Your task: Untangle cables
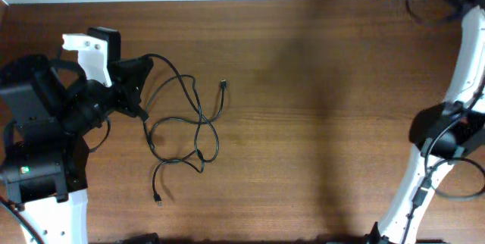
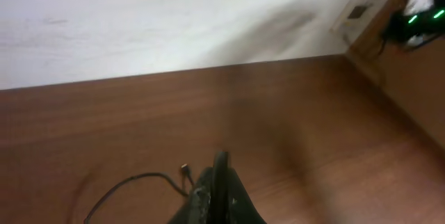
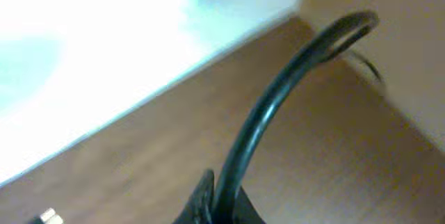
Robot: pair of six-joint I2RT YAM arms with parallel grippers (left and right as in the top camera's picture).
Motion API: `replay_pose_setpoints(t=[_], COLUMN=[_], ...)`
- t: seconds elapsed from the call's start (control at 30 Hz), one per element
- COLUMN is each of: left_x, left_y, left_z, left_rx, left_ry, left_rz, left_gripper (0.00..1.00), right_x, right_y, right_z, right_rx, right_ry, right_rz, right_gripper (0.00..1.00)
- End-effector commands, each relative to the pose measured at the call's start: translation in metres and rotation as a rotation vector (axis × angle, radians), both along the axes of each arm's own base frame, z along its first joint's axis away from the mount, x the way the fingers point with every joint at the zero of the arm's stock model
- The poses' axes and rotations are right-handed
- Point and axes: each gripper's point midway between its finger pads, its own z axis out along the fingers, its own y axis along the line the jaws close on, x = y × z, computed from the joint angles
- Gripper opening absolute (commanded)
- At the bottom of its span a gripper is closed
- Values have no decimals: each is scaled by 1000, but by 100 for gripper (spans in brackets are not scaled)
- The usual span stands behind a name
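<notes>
Cables [image 1: 199, 123] are laid as one loose tangle of loops on the table [image 1: 326, 130], left of centre, just beside the left claw [image 2: 220, 170]. One plug [image 1: 224, 85] is seen at the tangle's right side, a second plug [image 1: 158, 198] at its lower end in the overhead view. Left claw is clenched; whether a cord is pinched can't be told. Right claw [image 3: 208, 190] is clenched too. A thick black wire [image 3: 278, 85] is seen arching up past it.
</notes>
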Motion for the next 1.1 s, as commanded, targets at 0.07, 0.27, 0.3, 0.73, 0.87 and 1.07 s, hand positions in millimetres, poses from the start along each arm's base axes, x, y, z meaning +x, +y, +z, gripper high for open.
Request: replay_pose_setpoints(t=[0.07,0.27,0.3,0.73,0.87,1.07], left_x=[-3,-4,-4,-3,-2,-3], left_y=[2,2,2,4,8,8], left_z=[8,8,8,6,5,4], left_rx=[40,40,40,45,55,54], left_ry=[-40,-36,-36,-29,-26,-23], left_rz=[11,13,13,24,45,45], left_gripper=[1,1,1,1,1,1], right_x=[10,16,15,-2,1,8], right_y=[94,213,221,59,24,-7], right_z=[24,18,19,16,-5,-87], right_rx=[-22,-34,-52,30,117,159], right_ry=[6,45,44,19,10,124], right_rz=[157,346,343,103,139,60], right_gripper=[4,4,4,4,4,4])
